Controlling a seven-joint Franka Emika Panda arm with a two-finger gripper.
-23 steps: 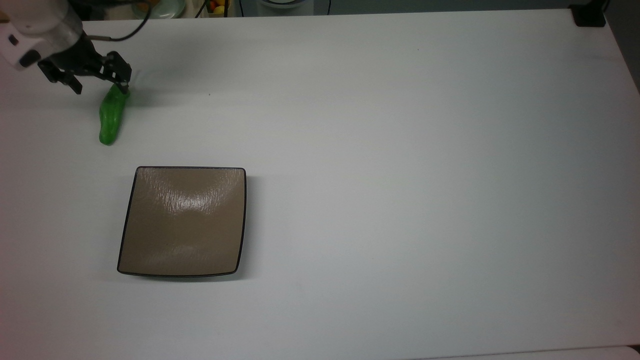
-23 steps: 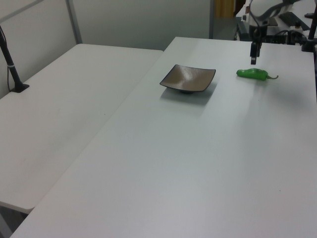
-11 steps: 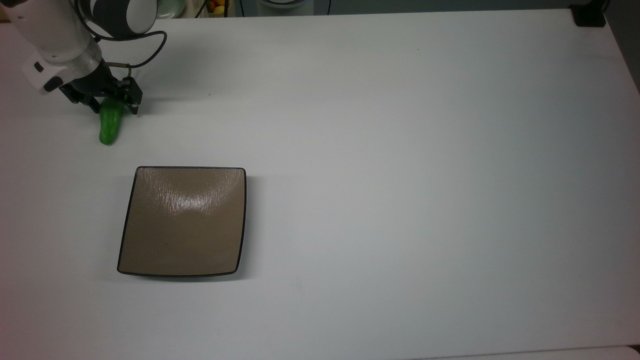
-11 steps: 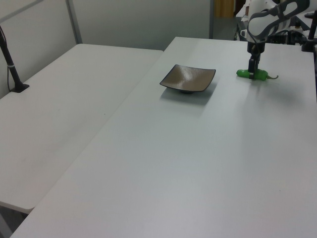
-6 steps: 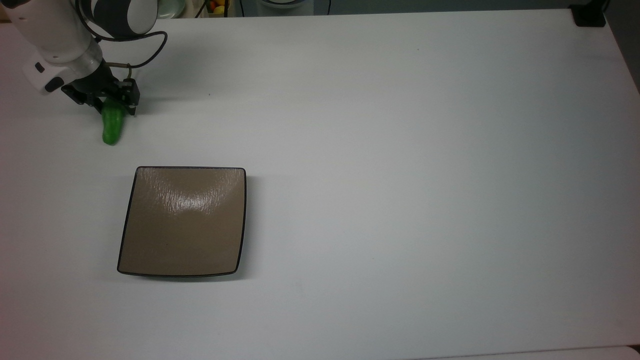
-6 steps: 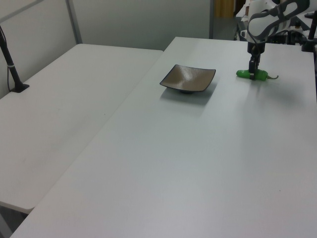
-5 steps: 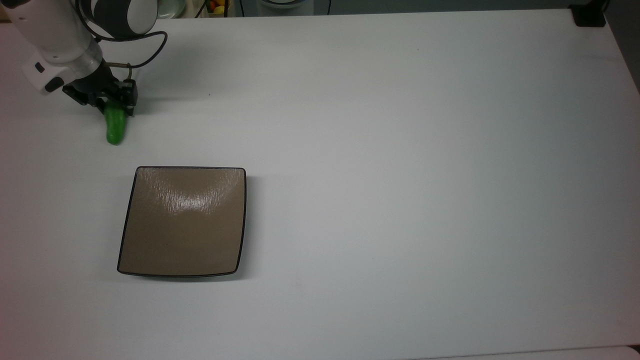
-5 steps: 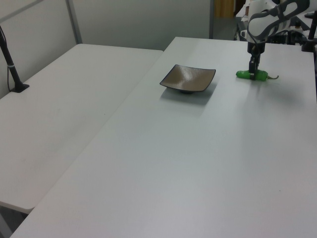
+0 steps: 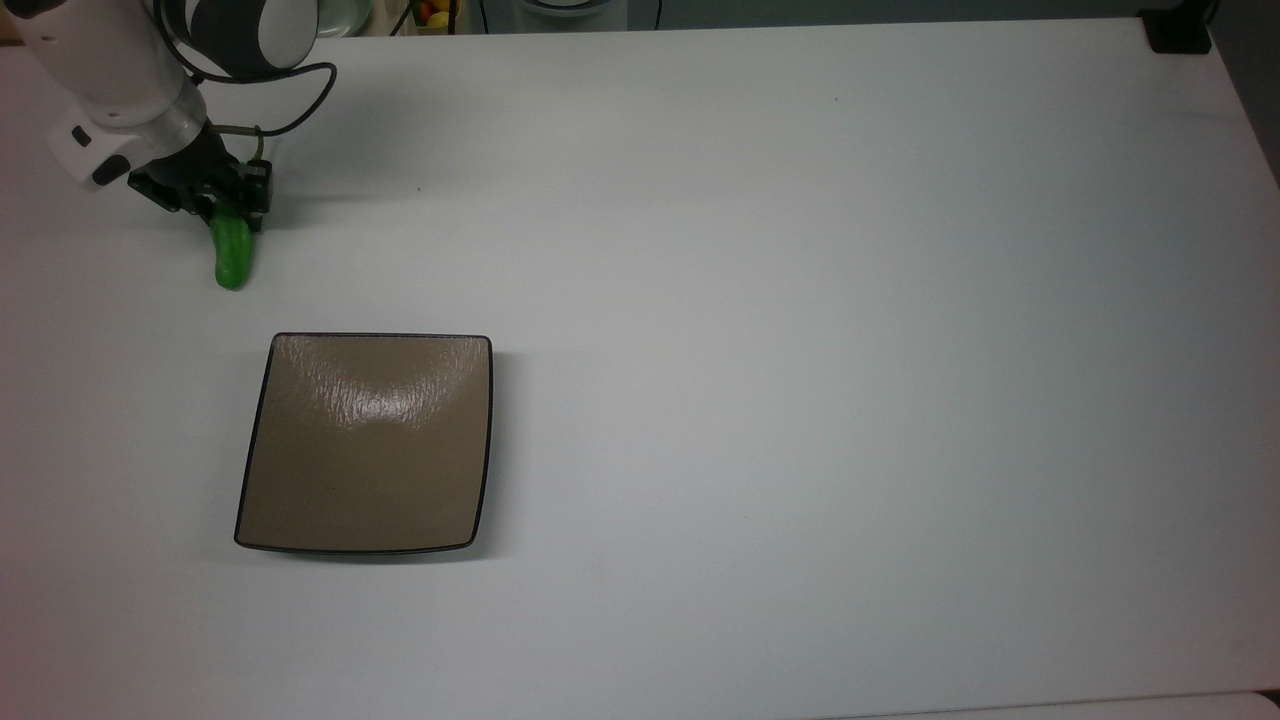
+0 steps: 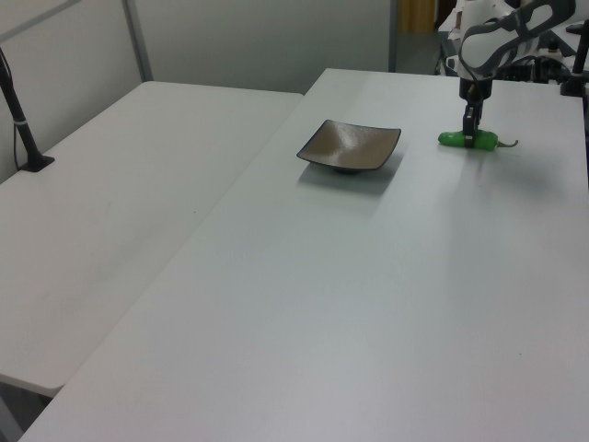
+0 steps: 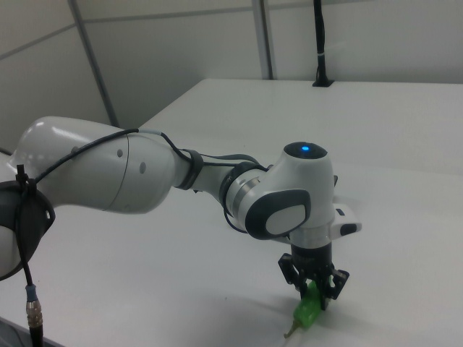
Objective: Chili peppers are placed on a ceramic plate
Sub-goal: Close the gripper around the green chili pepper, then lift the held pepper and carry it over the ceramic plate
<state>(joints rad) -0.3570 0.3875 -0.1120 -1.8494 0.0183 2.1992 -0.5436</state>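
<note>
The green chili pepper (image 9: 232,258) lies on the white table near the top view's upper left corner, still resting on the surface. My gripper (image 9: 232,206) comes down onto its middle and is shut on it; the free tip points toward the plate. In the left view the gripper (image 10: 471,138) stands upright over the pepper (image 10: 454,139), whose thin stem sticks out to the left view's right. In the right view the fingers (image 11: 316,292) clamp the pepper (image 11: 307,313). The square tan ceramic plate (image 9: 365,450) sits bare a short way off (image 10: 350,145).
A black post base (image 9: 1178,32) stands at the top view's upper right corner. In the left view a second white table (image 10: 120,184) adjoins on the left, with a black post (image 10: 23,129) on it. Clutter (image 9: 435,12) lies beyond the far edge.
The gripper came down over the pepper's middle and its fingers closed on it. The pepper's tip swung slightly to the top view's right. The plate stayed put.
</note>
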